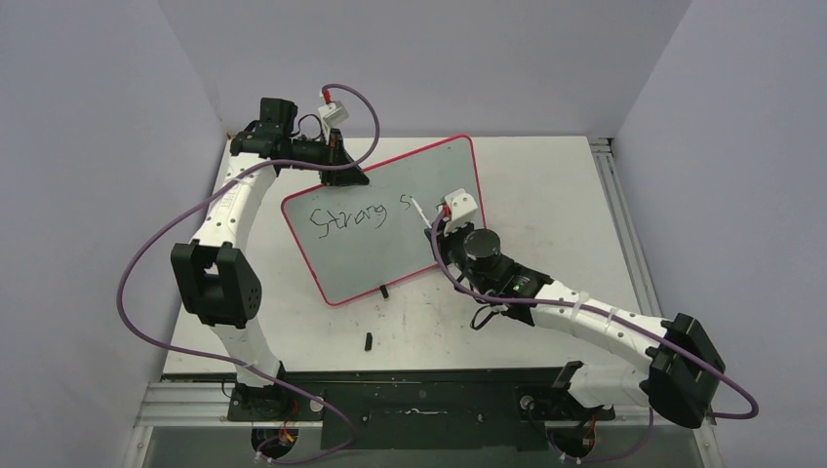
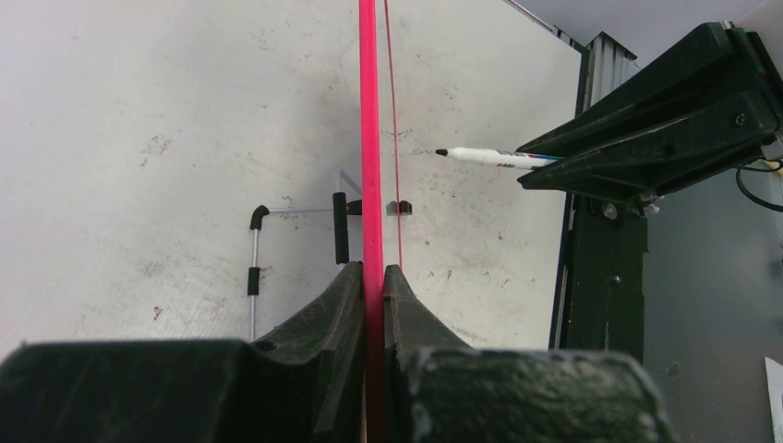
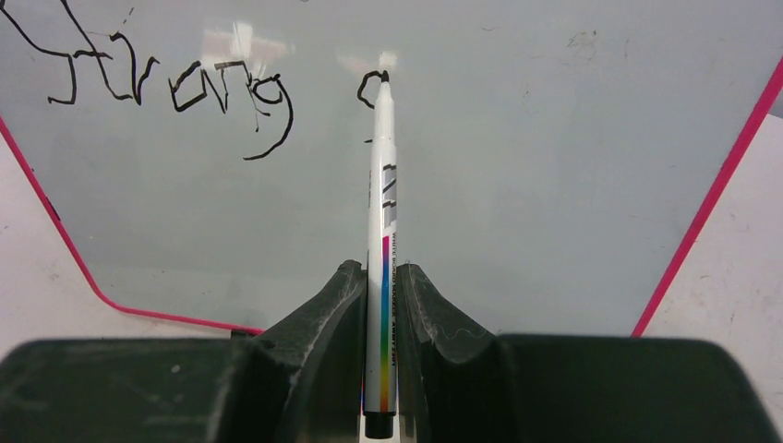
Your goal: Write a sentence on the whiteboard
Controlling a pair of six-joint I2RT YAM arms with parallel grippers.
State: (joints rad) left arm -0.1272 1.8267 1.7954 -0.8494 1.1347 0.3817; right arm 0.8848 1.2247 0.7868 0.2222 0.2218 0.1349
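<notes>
The whiteboard [image 1: 390, 255] is sitting on the white table [image 1: 546, 195], turned askew, with its pink-red rim showing all round. The left gripper [image 1: 351, 174] is at the board's far edge. In the left wrist view its two black fingers [image 2: 342, 295] are pressing shut on the rim [image 2: 369, 138], one on each face of the board. Beside the rim in that view, a black foot [image 2: 341, 226] and a thin metal wire [image 2: 254, 268] are showing against the scuffed tabletop [image 2: 138, 185].

The right gripper [image 1: 439, 226] is reaching over the board's right half and is clamping a white marker [image 1: 421, 212] between its fingers. In the right wrist view the marker [image 3: 383, 185] is running straight out from the closed gripper [image 3: 381, 277]. Its black tip is touching the glossy surface [image 3: 554, 185] at a small, unfinished curl.

The sentence [image 1: 348, 216] is lying across the upper part of the board in thin black script. So far it is reading "Strong", with the first stroke of the next letter just to the right of it, under the marker tip. The rest of the board below the writing is showing blank.

A small black piece [image 1: 369, 340] is lying on the table near the board's near edge, apart from it.
</notes>
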